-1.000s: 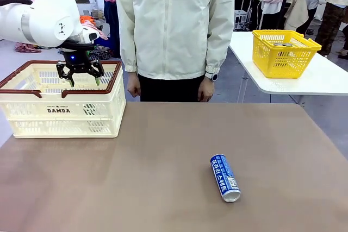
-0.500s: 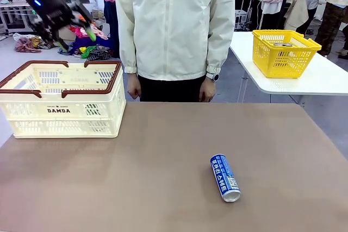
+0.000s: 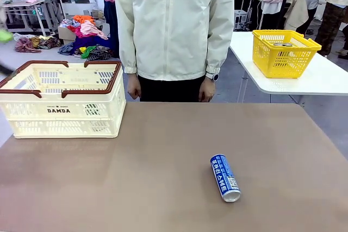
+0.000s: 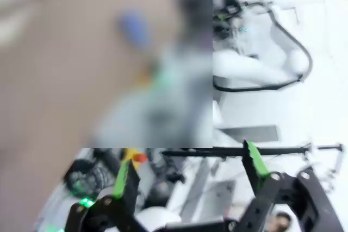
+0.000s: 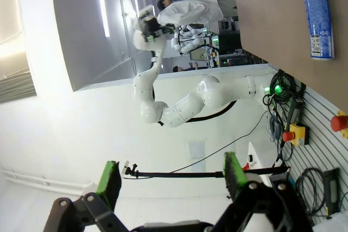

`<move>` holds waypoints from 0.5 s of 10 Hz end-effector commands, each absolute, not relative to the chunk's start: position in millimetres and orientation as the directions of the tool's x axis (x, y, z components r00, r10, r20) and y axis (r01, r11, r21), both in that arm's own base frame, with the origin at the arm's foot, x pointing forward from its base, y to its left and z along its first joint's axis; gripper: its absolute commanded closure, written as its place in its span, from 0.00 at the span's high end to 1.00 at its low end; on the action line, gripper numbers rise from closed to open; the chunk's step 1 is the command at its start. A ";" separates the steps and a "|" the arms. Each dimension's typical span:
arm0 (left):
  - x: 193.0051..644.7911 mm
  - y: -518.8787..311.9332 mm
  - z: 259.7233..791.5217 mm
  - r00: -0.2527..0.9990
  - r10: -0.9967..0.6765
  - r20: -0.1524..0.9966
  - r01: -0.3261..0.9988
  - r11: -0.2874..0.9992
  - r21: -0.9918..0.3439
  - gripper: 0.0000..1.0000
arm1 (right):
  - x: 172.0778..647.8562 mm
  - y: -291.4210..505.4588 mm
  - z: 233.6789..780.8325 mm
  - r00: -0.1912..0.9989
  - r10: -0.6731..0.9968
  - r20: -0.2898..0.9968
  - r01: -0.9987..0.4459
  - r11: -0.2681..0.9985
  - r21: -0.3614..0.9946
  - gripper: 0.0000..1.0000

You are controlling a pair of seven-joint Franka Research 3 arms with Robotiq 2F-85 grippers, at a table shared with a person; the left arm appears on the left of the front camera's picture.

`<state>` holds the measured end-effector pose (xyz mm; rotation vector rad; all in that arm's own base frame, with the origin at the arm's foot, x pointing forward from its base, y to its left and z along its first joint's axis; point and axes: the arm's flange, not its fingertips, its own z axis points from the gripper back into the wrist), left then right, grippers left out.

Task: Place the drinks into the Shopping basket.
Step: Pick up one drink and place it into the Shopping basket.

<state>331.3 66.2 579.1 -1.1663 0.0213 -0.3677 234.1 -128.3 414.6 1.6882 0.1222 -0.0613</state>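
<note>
A blue drink can [image 3: 225,177] with white lettering lies on its side on the brown table, right of centre; it also shows in the right wrist view [image 5: 318,24]. The cream Shopping basket [image 3: 60,111] marked "DAMDA" stands at the table's far left. My left gripper [image 4: 188,169] is open and holds nothing; its view is blurred by motion, and one blurred green pad [image 3: 4,36] shows at the front view's left edge, above and left of the basket. My right gripper [image 5: 172,177] is open and empty, far from the can.
A person in a white jacket [image 3: 174,25] stands at the far side, hands hanging down. A yellow basket [image 3: 283,52] sits on a white side table at the back right. My left arm [image 5: 185,101] appears raised in the right wrist view.
My left gripper has risen from just over the Shopping basket and swung up and left to the picture's edge. The blue can and the basket have not moved.
</note>
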 end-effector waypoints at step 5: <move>333.2 103.0 490.6 0.976 -0.157 0.149 0.181 0.215 -0.960 1.00 | 235.6 -127.3 421.4 0.990 0.043 -0.131 0.136 -0.126 0.983 1.00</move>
